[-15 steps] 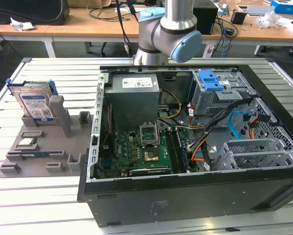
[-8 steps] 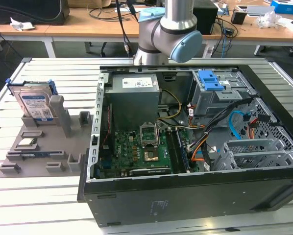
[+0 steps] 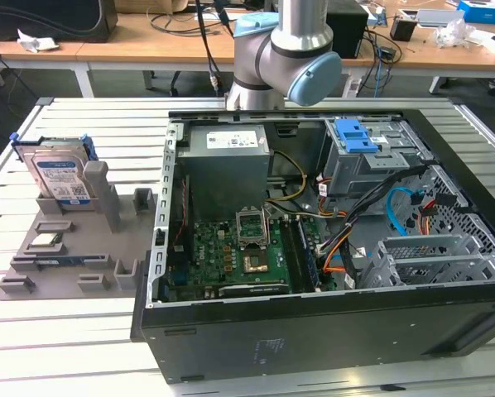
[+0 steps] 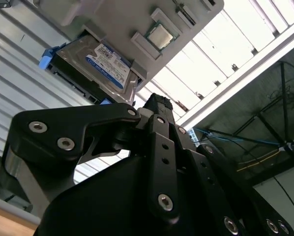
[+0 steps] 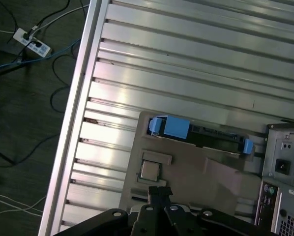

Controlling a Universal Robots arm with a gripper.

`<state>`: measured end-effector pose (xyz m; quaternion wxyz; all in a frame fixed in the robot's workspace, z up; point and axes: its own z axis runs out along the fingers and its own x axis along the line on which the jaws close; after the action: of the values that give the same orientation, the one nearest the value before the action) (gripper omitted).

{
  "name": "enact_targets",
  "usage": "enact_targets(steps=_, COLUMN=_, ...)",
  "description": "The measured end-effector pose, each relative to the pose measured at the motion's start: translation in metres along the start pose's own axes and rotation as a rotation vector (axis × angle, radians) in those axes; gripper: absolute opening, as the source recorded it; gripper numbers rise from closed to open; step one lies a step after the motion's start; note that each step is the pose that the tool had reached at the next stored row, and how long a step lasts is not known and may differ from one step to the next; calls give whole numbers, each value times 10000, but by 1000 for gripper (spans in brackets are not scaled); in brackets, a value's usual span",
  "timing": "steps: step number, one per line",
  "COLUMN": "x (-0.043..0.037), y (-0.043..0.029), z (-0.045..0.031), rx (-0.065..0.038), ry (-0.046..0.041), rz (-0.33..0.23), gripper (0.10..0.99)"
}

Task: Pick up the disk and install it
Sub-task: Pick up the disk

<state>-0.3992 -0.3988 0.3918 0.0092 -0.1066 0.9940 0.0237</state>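
Gripper (image 4: 158, 102) pinched shut on nothing, clear of the disk (image 3: 61, 178).
On the exterior view's left you see the disk standing on edge in its blue caddy at the back of the grey holder (image 3: 74, 252), with a small silver chip (image 3: 47, 241) lying in front of it. Further right the open computer case (image 3: 314, 335) lies on the slatted table (image 3: 65, 347), its blue-latched drive cage (image 3: 372, 161) in the far corner.

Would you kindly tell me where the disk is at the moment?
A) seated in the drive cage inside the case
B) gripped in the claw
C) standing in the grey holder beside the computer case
C: the disk stands on edge in the grey holder, outside the computer case.
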Motion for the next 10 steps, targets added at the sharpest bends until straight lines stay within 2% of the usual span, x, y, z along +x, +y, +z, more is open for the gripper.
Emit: enact_targets(steps=10, x=0, y=0, z=0, rx=-25, ry=48, rz=-1057, gripper=106)
